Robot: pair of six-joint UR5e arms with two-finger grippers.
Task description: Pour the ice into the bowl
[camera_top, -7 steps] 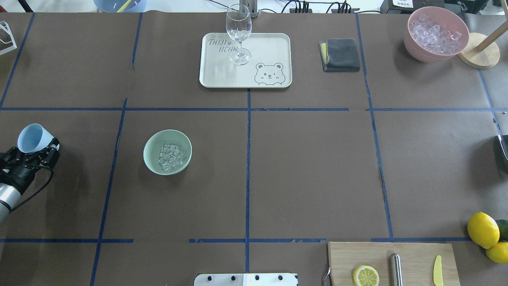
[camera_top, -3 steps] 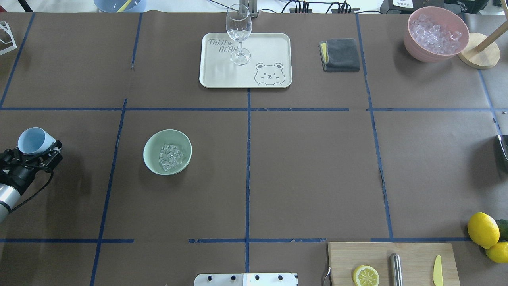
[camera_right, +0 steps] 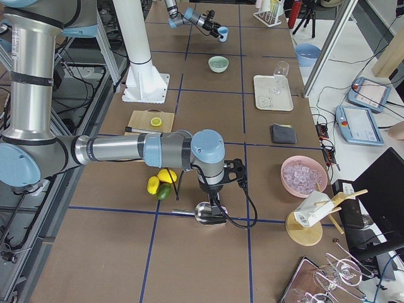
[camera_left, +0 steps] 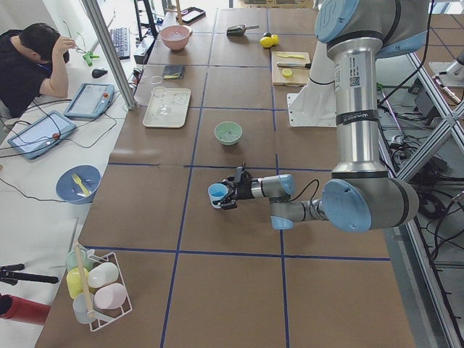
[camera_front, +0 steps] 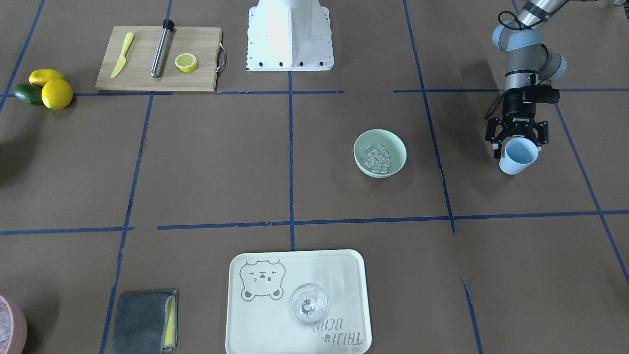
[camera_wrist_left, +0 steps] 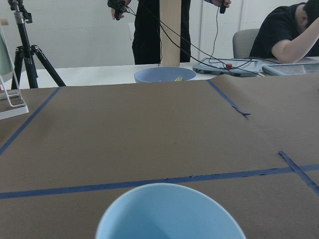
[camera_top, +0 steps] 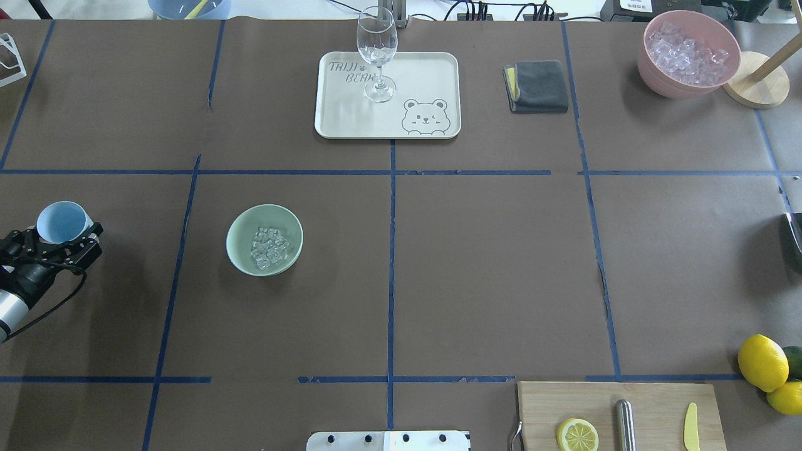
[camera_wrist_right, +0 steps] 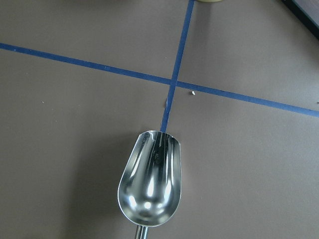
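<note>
Site: robotics lab | brown-papered table [camera_top: 501, 250], blue tape grid [camera_top: 391, 250] | teach pendants [camera_left: 89, 99] on side bench [camera_left: 29, 206] | camera tripod [camera_wrist_left: 21, 35] | person [camera_left: 29, 61] seated alongside

So the glossy, round, pale mint-green bowl [camera_top: 240, 241] is just sitting upright on the brown worktop [camera_top: 489, 269], left of the middle, with a small heap of clear ice cubes [camera_top: 270, 247] in its bottom.
</note>
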